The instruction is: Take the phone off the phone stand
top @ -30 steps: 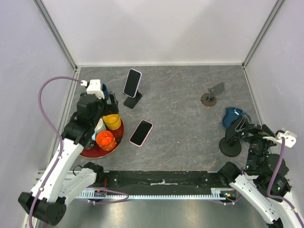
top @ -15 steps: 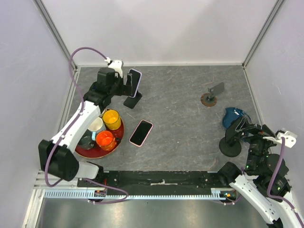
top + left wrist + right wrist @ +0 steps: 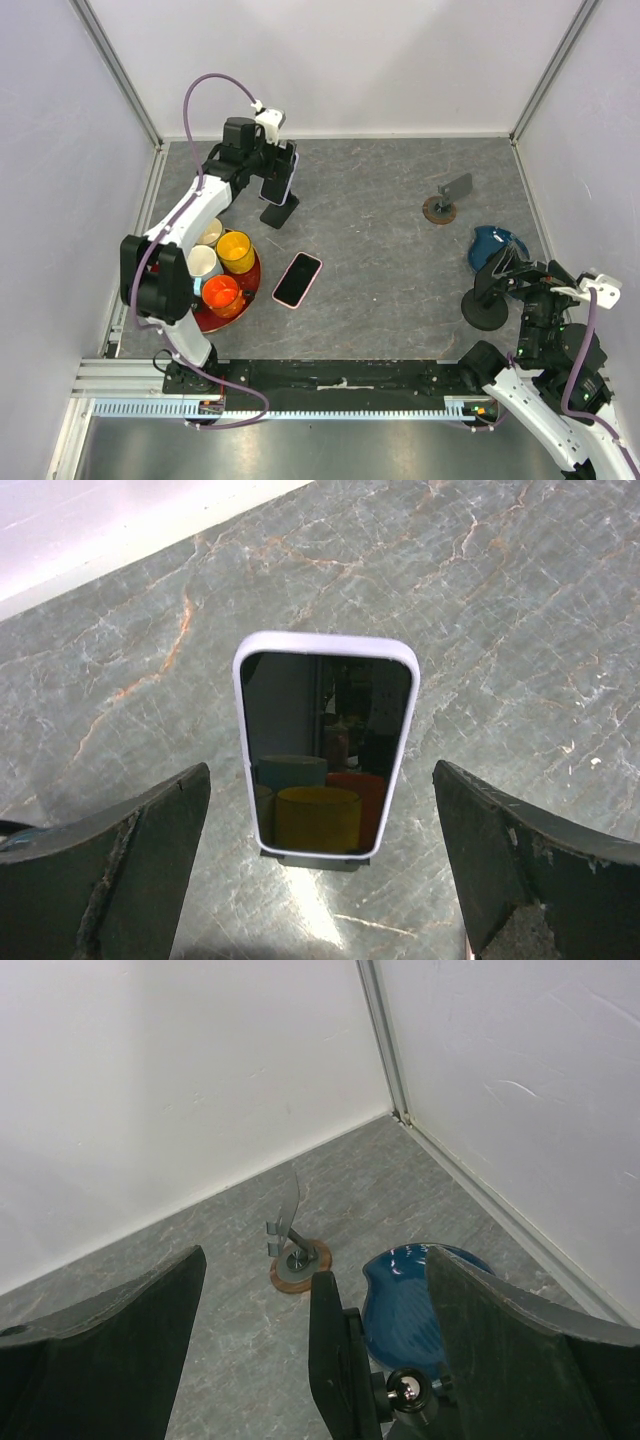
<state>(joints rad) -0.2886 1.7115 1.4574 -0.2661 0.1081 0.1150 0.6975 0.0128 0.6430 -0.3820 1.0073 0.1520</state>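
At the far left corner of the worktop (image 3: 400, 300): a phone (image 3: 284, 172) upright on its phone stand (image 3: 279, 212), with the left tool (image 3: 268, 168) gaping just beside it.

The phone wears a pale lilac case. Its dark, unlit screen stands in portrait and leans back, mirroring yellow and red cups, and only the black foot of the stand shows under it. From the wrist, the left tool's fingers (image 3: 120, 860) spread wide to either side of the phone, holding nothing and clear of it. A second phone (image 3: 297, 279) lies flat nearer the middle, well apart. A red tray (image 3: 215, 322) of cups sits by the left edge. The right tool (image 3: 503, 268), wide open and empty, hangs near the right edge above a black stand (image 3: 485, 308), beside a blue object (image 3: 495, 243) and a small brown-footed stand (image 3: 447, 200).
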